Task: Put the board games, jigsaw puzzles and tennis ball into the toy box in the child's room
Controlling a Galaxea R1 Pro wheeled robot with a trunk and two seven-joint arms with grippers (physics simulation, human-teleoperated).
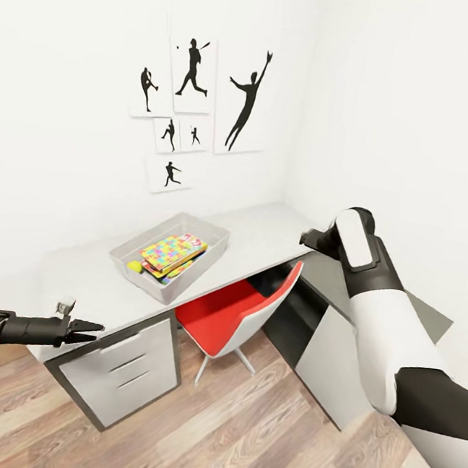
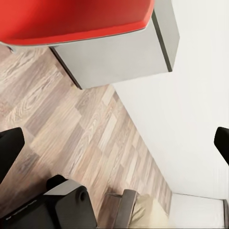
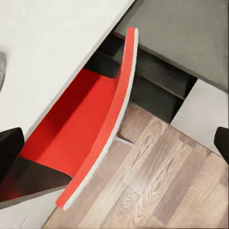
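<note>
The light-grey toy box stands on the white table near the wall. In it a colourful jigsaw puzzle lies on top of a stack, with a printed board game showing at its far edge. A yellow tennis ball sits in the box's left corner. My left gripper hovers open at the table's near left end, well short of the box, and its fingers hold nothing. My right gripper is raised over the table's right end, open and empty.
A red chair is tucked under the table beside the grey drawer unit. A low cabinet with a dark grey top stands along the right wall. Wood floor lies in front. A beige bed corner shows past the left gripper.
</note>
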